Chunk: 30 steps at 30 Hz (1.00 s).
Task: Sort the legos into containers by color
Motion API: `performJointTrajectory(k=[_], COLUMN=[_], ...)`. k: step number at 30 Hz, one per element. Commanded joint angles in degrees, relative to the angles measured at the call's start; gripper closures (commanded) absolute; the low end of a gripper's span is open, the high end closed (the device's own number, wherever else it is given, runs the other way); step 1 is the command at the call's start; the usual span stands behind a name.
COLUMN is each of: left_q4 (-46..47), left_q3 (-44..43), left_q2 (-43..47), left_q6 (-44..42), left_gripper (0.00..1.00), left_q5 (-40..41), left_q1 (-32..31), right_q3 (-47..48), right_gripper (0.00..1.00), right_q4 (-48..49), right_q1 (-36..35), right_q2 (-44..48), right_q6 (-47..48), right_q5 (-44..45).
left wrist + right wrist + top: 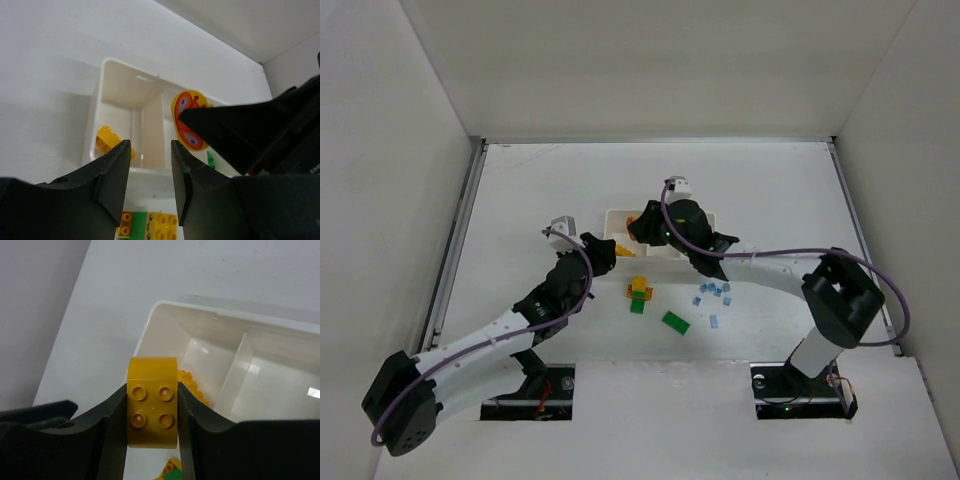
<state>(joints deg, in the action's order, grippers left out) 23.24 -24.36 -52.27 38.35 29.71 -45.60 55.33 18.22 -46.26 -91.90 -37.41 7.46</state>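
Observation:
The white three-compartment tray [616, 216] lies mid-table, largely covered by my right gripper [638, 228]. That gripper [152, 390] is shut on a yellow brick [152, 402], held above the tray's left compartment [200, 355], where another yellow brick [194, 385] lies. In the left wrist view the held brick [189, 120] shows an orange printed face. My left gripper [150, 150] is open and empty just in front of the tray [117, 75]. Below it lie joined yellow and green legos [150, 225]. A yellow brick [106, 140] lies in the tray.
Loose legos lie in front of the tray: a yellow-green cluster [640, 292], a green brick [675, 321] and several light blue ones [712, 294]. White walls enclose the table on three sides. The two grippers are close together at the tray's left end.

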Motion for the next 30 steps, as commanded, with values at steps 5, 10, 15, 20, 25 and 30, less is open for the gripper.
performJointTrajectory(k=[5, 10, 15, 20, 25, 30], left_q4=[-7.9, -9.9, -10.5, -12.7, -13.7, -13.7], left_q3=[5.5, 6.3, 7.0, 7.0, 6.6, 5.8], left_q2=[9.0, 11.0, 10.7, 10.3, 9.5, 8.7], left_q6=[-0.4, -0.2, 1.0, 1.8, 1.8, 1.9], left_gripper=[0.64, 0.63, 0.63, 0.63, 0.63, 0.63], left_q5=[3.9, 3.9, 3.2, 3.1, 3.5, 3.7], left_q1=[-0.1, -0.8, -1.8, -4.1, -4.1, -3.7], right_q3=[10.7, 10.1, 2.7, -8.3, -11.2, -7.2], right_gripper=[0.48, 0.24, 0.30, 0.57, 0.23, 0.11], right_q4=[-2.7, -2.6, -2.0, -4.3, -11.0, -14.3], right_q1=[-1.2, -1.7, -4.3, -11.5, -17.8, -20.1], right_q2=[-7.2, -5.8, 1.8, 11.3, 14.3, 8.3], right_q6=[1.7, 3.0, 4.4, 5.0, 2.4, 1.9], right_q5=[3.7, 6.4, 8.8, 14.2, 19.8, 22.4])
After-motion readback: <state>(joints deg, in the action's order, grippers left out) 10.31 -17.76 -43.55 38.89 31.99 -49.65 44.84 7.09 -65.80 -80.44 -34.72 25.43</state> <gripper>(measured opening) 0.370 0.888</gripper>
